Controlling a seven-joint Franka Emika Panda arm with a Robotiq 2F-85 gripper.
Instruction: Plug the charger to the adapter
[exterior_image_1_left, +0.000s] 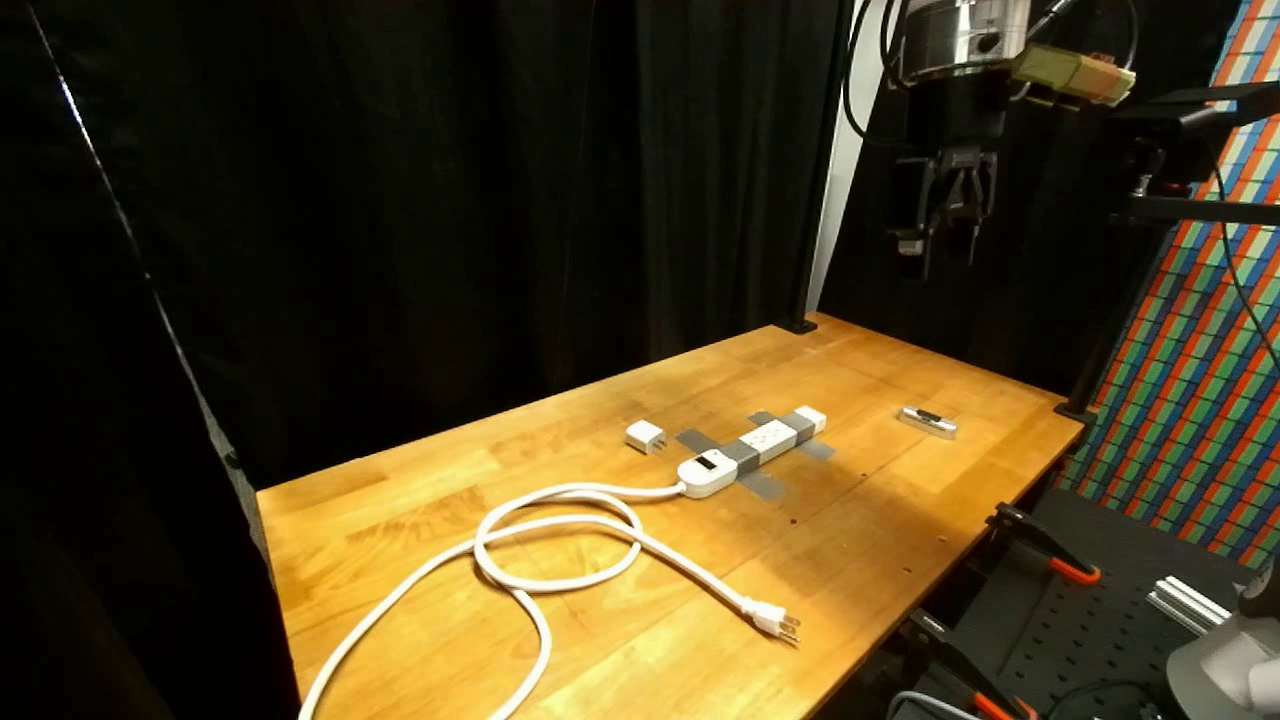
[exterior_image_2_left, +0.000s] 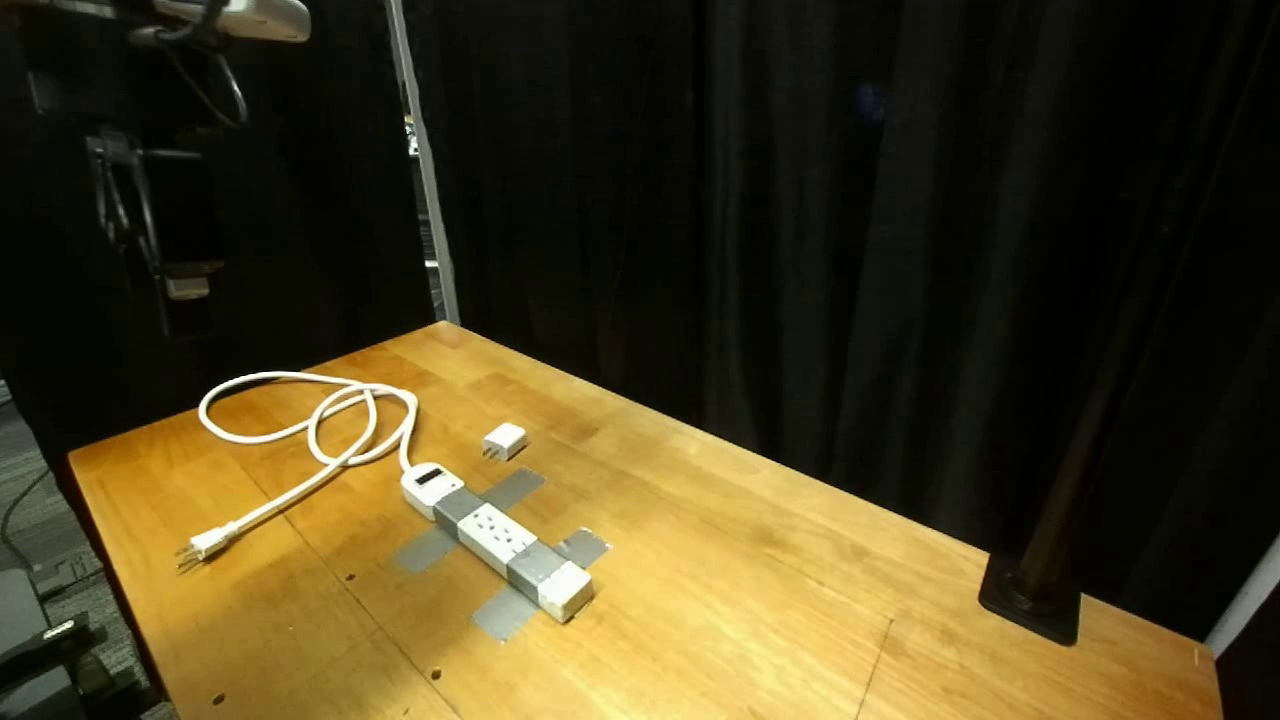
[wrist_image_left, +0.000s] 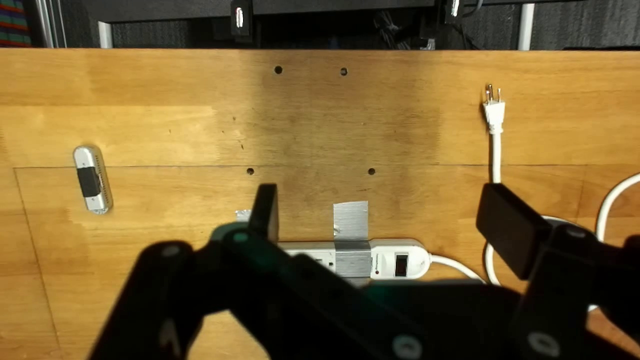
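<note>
The charger (exterior_image_1_left: 645, 436) is a small white block lying on the wooden table, its metal prongs out to one side; it also shows in an exterior view (exterior_image_2_left: 506, 440). It lies close beside the adapter (exterior_image_1_left: 768, 440), not touching it. The adapter is a long white strip taped down with grey tape, sockets facing up (exterior_image_2_left: 495, 537). Part of it shows in the wrist view (wrist_image_left: 387, 257), behind the fingers. The charger is hidden in the wrist view. My gripper (exterior_image_1_left: 945, 258) is high above the table, open and empty, its fingers wide apart (wrist_image_left: 382, 215).
The adapter's white cable (exterior_image_1_left: 585, 582) loops over the table and ends in a three-prong plug (exterior_image_1_left: 768, 616). A small silver bar (exterior_image_1_left: 927, 422) lies past the adapter's far end. A black pole base (exterior_image_2_left: 1030, 600) stands at the table edge, with black curtains behind. Clamps (exterior_image_1_left: 1045, 545) grip another edge.
</note>
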